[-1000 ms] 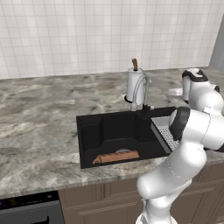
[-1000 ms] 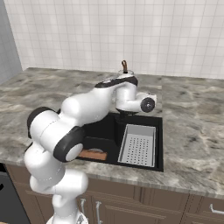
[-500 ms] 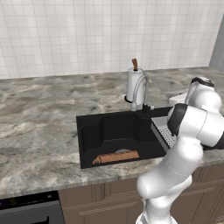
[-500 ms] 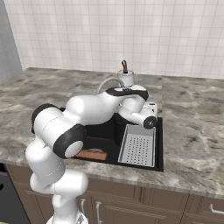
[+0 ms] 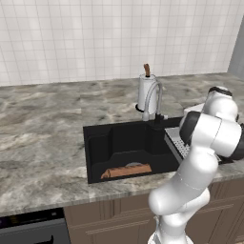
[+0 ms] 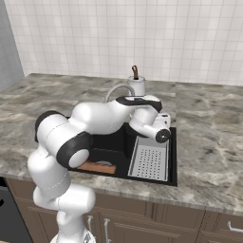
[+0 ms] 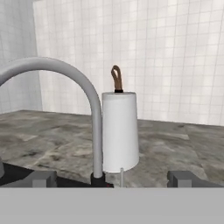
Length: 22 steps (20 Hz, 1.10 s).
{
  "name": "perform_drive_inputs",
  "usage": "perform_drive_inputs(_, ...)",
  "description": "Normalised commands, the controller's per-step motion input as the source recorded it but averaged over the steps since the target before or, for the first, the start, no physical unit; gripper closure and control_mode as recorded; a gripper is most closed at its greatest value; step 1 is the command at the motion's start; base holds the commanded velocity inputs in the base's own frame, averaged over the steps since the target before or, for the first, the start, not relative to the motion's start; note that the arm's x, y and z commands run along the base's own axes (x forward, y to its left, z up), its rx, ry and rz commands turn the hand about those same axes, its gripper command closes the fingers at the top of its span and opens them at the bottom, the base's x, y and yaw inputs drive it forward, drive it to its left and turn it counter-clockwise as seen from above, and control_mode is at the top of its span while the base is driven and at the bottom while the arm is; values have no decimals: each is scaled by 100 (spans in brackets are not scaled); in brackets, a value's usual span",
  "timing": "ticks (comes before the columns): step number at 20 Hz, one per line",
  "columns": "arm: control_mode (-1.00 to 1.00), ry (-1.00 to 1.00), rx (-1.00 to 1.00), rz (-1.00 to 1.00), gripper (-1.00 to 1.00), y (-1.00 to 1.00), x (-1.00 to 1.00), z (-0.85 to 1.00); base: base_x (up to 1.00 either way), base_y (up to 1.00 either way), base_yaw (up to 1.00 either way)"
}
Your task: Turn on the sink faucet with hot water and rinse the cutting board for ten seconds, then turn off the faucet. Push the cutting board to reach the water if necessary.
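Note:
The black sink point(image 5: 97, 143) point(image 6: 173, 156) is sunk into the marble counter. An orange-brown cutting board point(image 5: 126, 170) point(image 6: 97, 166) lies flat on the basin floor at its front. The grey gooseneck faucet point(image 5: 153, 101) point(image 7: 89, 94) stands at the back rim, and no water runs from it. My gripper point(image 7: 113, 179) is open, its fingertips point(image 7: 41, 178) spread wide at about the height of the faucet's dark base point(image 7: 98, 178). It holds nothing. A thin pale rod point(image 7: 121, 176) rises just right of that base.
A white paper-towel roll with a brown knob point(image 5: 147, 90) point(image 7: 120, 131) stands right behind the faucet. The perforated grey tray point(image 6: 149, 161) occupies the basin's right side under my forearm. The tiled wall closes off the back of the counter.
Over the last second my hand came down from above the counter toward the sink's back right and turned toward the faucet. Board and faucet have not moved.

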Motion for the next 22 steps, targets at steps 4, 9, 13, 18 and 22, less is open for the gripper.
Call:
perform_drive_inputs(4,-100,0,0,0,-100,0,4,-12,0,0,0)
perform_drive_inputs(9,-100,0,0,0,-100,0,0,-18,0,0,0)
perform_drive_inputs(13,-100,0,0,0,-100,0,0,-24,0,0,0)
perform_drive_inputs(18,-100,0,0,0,-100,0,0,-24,0,0,0)
perform_drive_inputs(22,-100,0,0,0,-100,0,0,-20,0,0,0)
